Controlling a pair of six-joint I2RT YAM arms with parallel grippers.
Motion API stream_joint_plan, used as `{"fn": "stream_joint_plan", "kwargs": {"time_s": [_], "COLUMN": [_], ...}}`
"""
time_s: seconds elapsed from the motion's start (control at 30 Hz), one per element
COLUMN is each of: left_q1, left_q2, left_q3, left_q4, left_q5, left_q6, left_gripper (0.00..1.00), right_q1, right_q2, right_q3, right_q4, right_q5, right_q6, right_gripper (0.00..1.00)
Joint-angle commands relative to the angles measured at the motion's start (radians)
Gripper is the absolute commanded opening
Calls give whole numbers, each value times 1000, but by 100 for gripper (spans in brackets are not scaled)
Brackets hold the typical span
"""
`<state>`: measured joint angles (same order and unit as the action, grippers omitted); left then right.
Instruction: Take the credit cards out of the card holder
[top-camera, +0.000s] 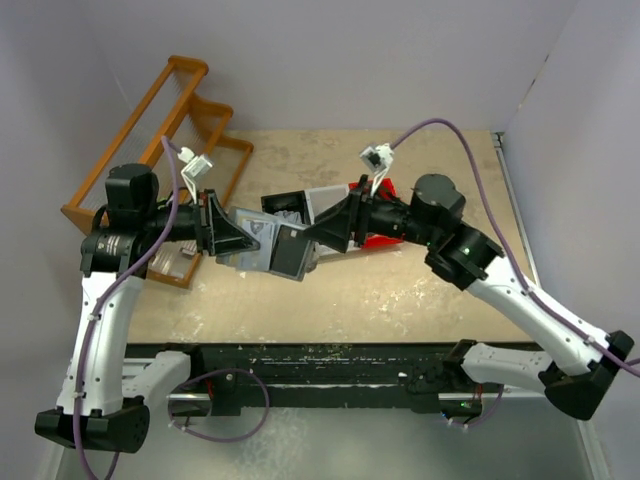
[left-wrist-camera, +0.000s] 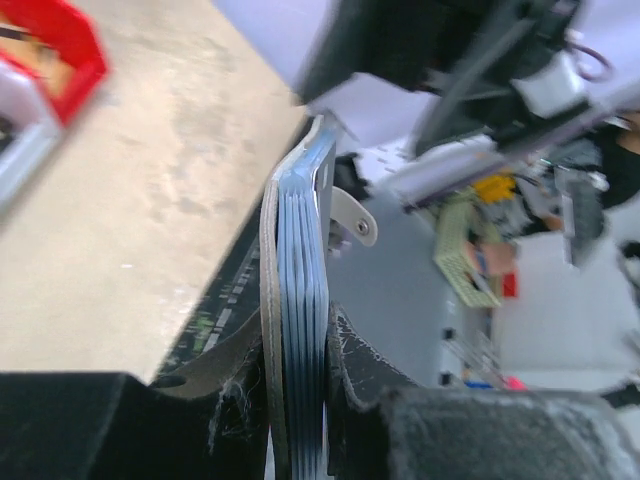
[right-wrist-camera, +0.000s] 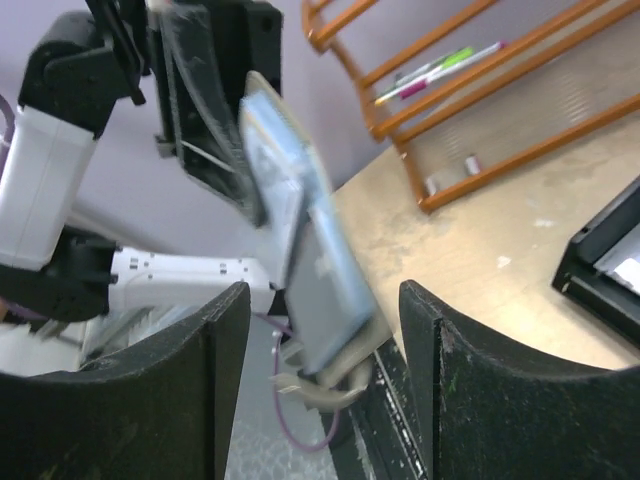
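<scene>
Hanging above the middle of the bench (top-camera: 400, 290) in the overhead view, the card holder (top-camera: 258, 240) is pinched by the left pincer (top-camera: 235, 238), with the right pincer (top-camera: 312, 236) at its other end. From the left wrist, the credit cards (left-wrist-camera: 303, 300) show edge-on, stacked inside the clamped holder. From the right wrist, that pincer's fingers stand spread, with the blurred holder between them touching neither.

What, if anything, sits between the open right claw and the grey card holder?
Nothing visible does. The left gripper holds the card holder up off the table. The right gripper faces it directly with its fingers open, and the holder's lower end lines up with the gap between them.
</scene>
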<state>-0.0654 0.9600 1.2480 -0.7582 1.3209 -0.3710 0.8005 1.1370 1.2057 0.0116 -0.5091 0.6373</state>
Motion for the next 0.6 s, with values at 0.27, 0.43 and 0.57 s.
{"fn": "stream_joint_plan", "kwargs": {"time_s": [0.27, 0.43, 0.57], "left_q1": [36, 48, 50], "left_q2": [68, 80, 79], "left_q3": [65, 72, 78], "left_q4": [-102, -96, -92], "left_q5": [-346, -232, -168], "left_q6": [121, 91, 67], "left_gripper": [3, 4, 4], "right_q1": [14, 32, 32], "right_q2": [-1, 91, 150], "right_q3": [-21, -90, -129], "right_q4": [238, 423, 533], "right_q5": [-27, -111, -158], "right_q6": [147, 241, 294], "right_gripper": [58, 57, 56]}}
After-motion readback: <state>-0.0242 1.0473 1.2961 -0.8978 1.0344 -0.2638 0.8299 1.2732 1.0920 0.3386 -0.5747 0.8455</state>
